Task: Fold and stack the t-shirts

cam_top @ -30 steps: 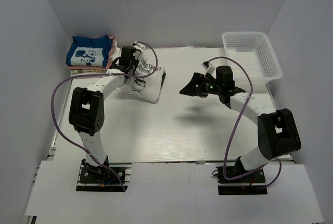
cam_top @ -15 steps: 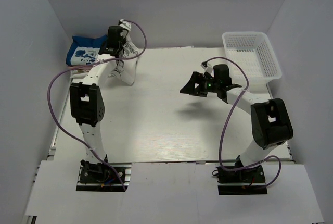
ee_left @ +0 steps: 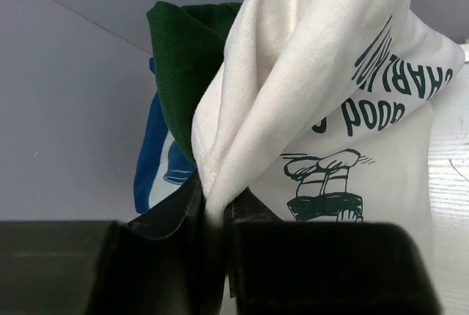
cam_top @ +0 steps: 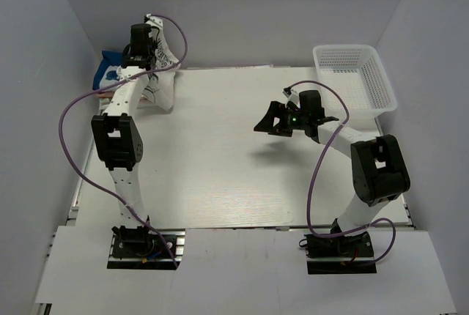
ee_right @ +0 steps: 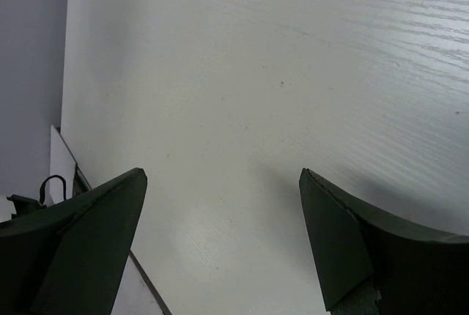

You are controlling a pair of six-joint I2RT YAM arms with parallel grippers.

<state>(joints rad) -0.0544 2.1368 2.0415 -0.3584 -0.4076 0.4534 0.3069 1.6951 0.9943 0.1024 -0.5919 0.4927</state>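
My left gripper [cam_top: 144, 62] is shut on the cream t-shirt [cam_top: 161, 84] with dark lettering and a cartoon drawing, holding it lifted at the back left so it hangs down. In the left wrist view the cream t-shirt [ee_left: 322, 110] is pinched between my fingers [ee_left: 253, 220]. Behind it are its dark green sleeve and the blue t-shirt [ee_left: 157, 154]. The blue t-shirt [cam_top: 110, 73] lies on a pile in the back left corner. My right gripper [cam_top: 268, 119] is open and empty above the table's middle right, and it also shows in the right wrist view [ee_right: 220, 183].
A white mesh basket [cam_top: 353, 77] stands at the back right. The white table [cam_top: 220, 168] is enclosed by grey walls on the left, back and right. The left wall is close behind the t-shirt pile.
My left gripper has lifted the cream t-shirt off the table and carried it back and left, up over the pile. My right gripper has barely moved.
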